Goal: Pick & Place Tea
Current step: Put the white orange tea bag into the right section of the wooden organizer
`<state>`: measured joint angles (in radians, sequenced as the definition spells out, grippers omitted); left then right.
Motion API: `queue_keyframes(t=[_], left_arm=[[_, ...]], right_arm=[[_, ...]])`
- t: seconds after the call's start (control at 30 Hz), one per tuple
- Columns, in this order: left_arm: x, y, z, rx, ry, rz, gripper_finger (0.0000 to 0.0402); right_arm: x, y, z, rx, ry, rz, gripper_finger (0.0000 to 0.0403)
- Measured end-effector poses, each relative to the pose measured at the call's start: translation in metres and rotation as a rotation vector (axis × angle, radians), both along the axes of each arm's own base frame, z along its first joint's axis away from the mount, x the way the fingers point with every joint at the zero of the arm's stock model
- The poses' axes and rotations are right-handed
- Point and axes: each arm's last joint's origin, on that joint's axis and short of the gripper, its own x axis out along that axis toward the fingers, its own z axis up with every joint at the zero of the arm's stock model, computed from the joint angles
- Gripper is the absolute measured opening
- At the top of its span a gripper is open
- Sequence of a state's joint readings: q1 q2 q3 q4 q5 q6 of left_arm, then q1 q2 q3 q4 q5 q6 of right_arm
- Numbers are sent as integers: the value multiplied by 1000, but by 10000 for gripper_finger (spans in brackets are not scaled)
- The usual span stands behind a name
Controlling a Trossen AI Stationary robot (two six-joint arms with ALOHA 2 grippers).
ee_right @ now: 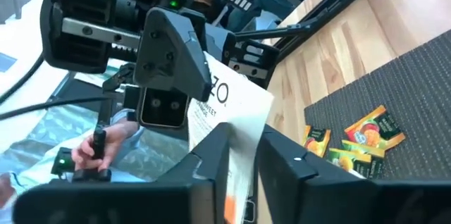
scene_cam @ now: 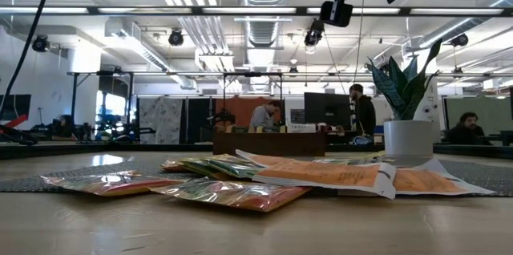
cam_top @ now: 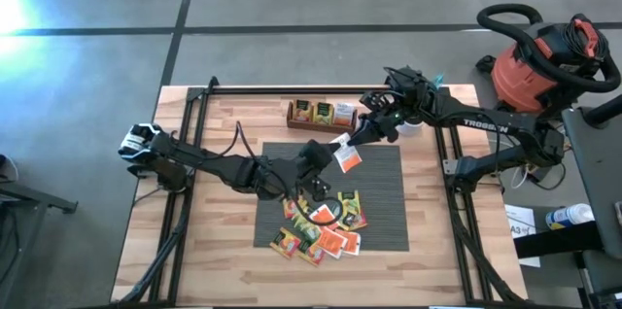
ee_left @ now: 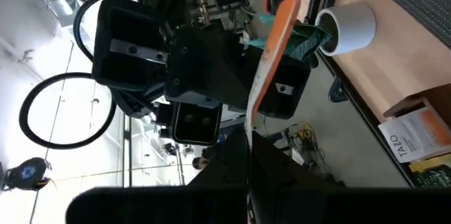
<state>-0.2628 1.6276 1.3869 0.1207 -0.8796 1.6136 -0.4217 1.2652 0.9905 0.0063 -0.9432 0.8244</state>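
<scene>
One orange and white tea sachet [cam_top: 349,158] is in the air above the grey ribbed mat [cam_top: 389,202], between my two grippers. My left gripper [cam_top: 328,161] reaches in from the table's left and is shut on it. My right gripper [cam_top: 342,144] reaches in from the far right and is still closing on it. Several more sachets, orange, yellow and green, lie in a loose pile [cam_top: 321,226] on the mat; they also show in the low view [scene_cam: 264,176]. A long dark wooden tray [cam_top: 321,113] at the far edge holds a few sachets. My left gripper pinches one edge of the sachet [ee_left: 251,122] between its two fingers. In its wrist view the sachet shows edge-on, standing out past the fingertips, clear of the mat. My right gripper has the sachet's white printed end [ee_right: 236,136] between its two fingers but is not yet shut on it, opposite my left gripper [ee_right: 165,104]. The sachet is flat and lifted clear.
A white pot with a green plant [cam_top: 413,124] stands on the table by my right arm, right of the tray; it also shows in the low view [scene_cam: 409,139]. A red shop vacuum [cam_top: 544,56] stands off the table at the far right. People sit in the room beyond.
</scene>
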Motion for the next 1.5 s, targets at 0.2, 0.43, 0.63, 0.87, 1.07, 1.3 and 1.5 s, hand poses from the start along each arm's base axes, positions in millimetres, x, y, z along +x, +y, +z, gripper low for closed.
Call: queue_keyframes(t=[0.2, 0.43, 0.63, 0.87, 1.07, 1.3, 1.5], left_arm=[[0, 2, 0, -74, -52, 12, 0], [1, 6, -2, -149, -89, 32, 12], [0, 8, -8, -200, -76, 50, 61], [-1, 9, -9, -301, -162, 111, 104], [-10, 16, -2, -570, -586, 397, 107], [-27, 27, 4, -1144, -1063, 422, 106], [-27, 57, 1, -1578, -976, 388, 106]], right_arm=[[0, 0, 0, -50, -29, 8, 19], [0, -1, 0, -72, -36, -5, 9], [0, -1, 0, -79, -39, -10, 9], [1, -3, -1, -120, -46, -55, 8], [0, -12, -3, -218, -26, -232, 8], [1, -13, -4, -305, -24, -284, 8], [1, -12, -5, -399, -52, -268, 8]])
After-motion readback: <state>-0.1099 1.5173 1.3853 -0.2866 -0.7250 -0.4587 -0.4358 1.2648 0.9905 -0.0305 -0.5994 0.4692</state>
